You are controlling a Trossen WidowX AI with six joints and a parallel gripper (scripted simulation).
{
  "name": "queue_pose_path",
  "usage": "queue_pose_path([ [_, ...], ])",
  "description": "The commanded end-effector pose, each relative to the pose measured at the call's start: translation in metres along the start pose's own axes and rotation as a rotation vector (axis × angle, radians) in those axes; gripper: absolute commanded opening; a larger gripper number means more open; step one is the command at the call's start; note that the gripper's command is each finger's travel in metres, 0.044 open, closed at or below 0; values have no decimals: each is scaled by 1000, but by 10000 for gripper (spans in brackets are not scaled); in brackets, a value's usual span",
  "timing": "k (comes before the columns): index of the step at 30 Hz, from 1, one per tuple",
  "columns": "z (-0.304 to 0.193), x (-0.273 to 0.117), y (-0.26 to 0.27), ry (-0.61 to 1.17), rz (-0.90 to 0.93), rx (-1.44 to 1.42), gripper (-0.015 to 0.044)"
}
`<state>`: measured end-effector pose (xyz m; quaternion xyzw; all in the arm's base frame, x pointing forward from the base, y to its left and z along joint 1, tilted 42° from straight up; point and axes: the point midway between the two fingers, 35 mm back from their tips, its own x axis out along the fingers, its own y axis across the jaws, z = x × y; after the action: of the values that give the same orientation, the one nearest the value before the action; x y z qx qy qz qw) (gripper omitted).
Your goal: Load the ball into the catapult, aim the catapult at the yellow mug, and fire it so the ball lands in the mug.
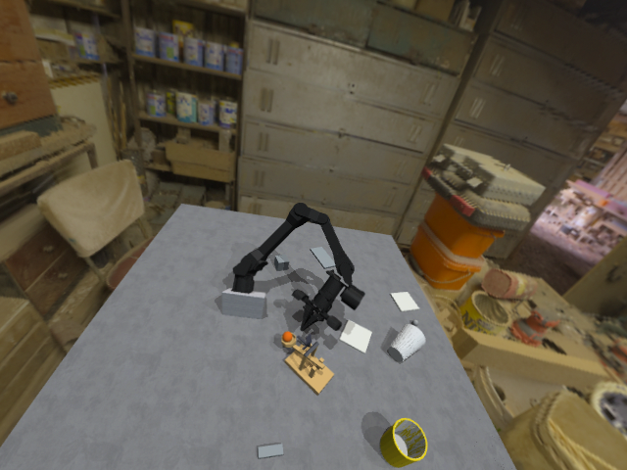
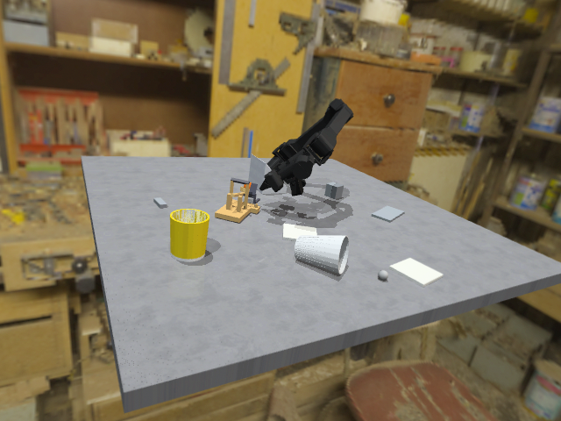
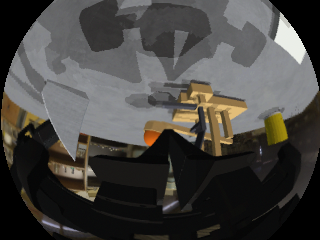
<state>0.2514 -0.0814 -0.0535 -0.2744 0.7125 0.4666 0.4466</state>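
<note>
The wooden catapult (image 1: 320,381) (image 2: 231,214) (image 3: 239,107) stands on the table, its cup end toward the arm's side. The orange ball (image 1: 287,336) (image 3: 151,137) sits in the cup of its throwing arm; in the exterior view it is mostly hidden. The yellow mug (image 1: 391,446) (image 2: 188,236) (image 3: 276,129) stands upright near the table's front right in the top view, beyond the catapult's far end and off to one side. My gripper (image 1: 304,327) (image 2: 262,186) (image 3: 167,132) is shut and empty, its tips close beside the catapult's cup end and dark parts. Whether they touch cannot be told.
A white cup (image 1: 408,341) (image 2: 318,252) lies on its side near a small grey ball (image 1: 414,322) (image 2: 382,274). White squares (image 1: 356,336) (image 2: 416,270), a grey cube (image 2: 334,190) and a grey bar (image 1: 269,450) lie around. A grey slab (image 1: 244,305) (image 3: 64,112) stands at the arm's base.
</note>
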Motion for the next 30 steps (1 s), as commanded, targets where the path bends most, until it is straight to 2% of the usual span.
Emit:
queue_pose_path([
  [1,4,5,1,-3,3,3,0],
  [26,38,43,7,-5,7,2,0],
  [28,35,33,5,-4,6,1,0],
  [30,27,3,-1,-4,2,1,0],
])
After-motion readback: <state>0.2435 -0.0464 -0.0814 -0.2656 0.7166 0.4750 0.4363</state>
